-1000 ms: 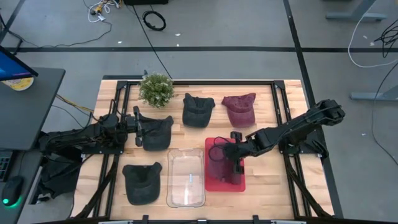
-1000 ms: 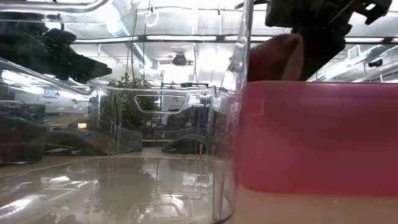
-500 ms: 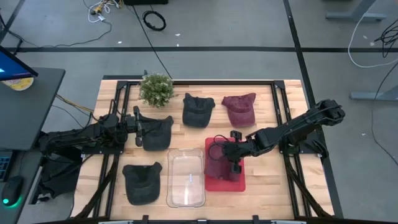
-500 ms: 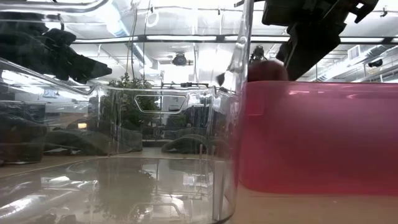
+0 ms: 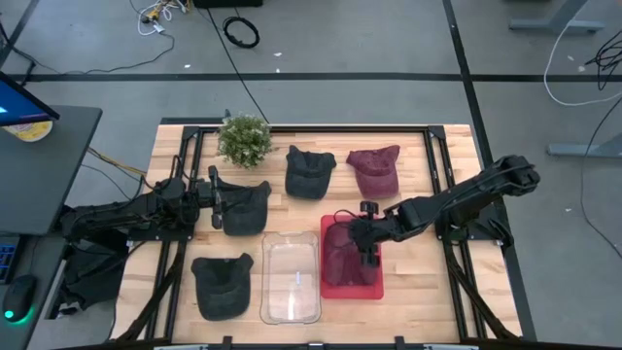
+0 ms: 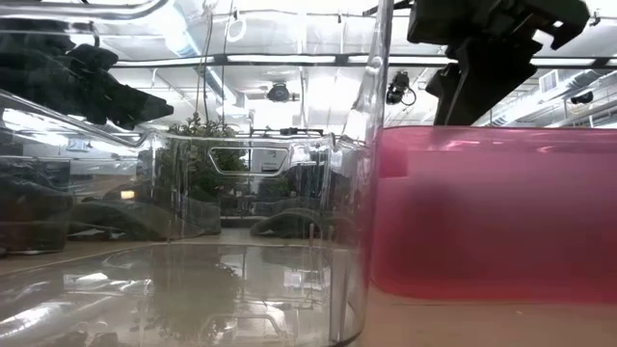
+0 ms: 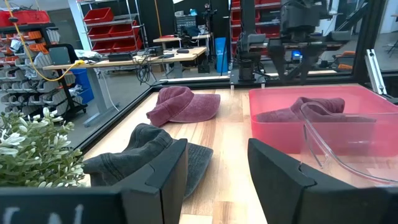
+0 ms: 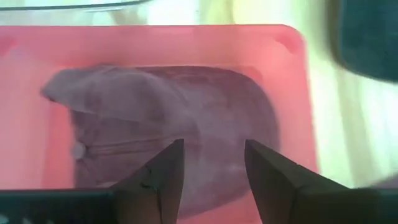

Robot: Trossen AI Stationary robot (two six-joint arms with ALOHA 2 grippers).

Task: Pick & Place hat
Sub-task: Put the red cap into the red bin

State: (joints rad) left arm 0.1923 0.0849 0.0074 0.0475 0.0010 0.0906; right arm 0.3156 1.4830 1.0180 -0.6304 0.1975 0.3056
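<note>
A maroon hat (image 5: pixel 342 261) lies in the red bin (image 5: pixel 375 290); it also shows in the right wrist view (image 8: pixel 168 118) and the left wrist view (image 7: pixel 311 109). My right gripper (image 5: pixel 366 247) hangs open just above it (image 8: pixel 213 169), touching nothing. My left gripper (image 5: pixel 216 206) is open (image 7: pixel 214 180) at the table's left, close beside a dark hat (image 5: pixel 245 204) that lies on the wood; whether it touches the hat I cannot tell.
A clear bin (image 5: pixel 291 282) stands left of the red bin. A dark hat (image 5: pixel 309 171) and a second maroon hat (image 5: pixel 375 167) lie at the far side, another dark hat (image 5: pixel 222 284) at the near left. A potted plant (image 5: pixel 244 139) stands far left.
My right gripper has let go of the maroon hat, which has dropped below the red bin's rim and now lies spread on its floor. The gripper has drawn back a little toward the table's far edge.
</note>
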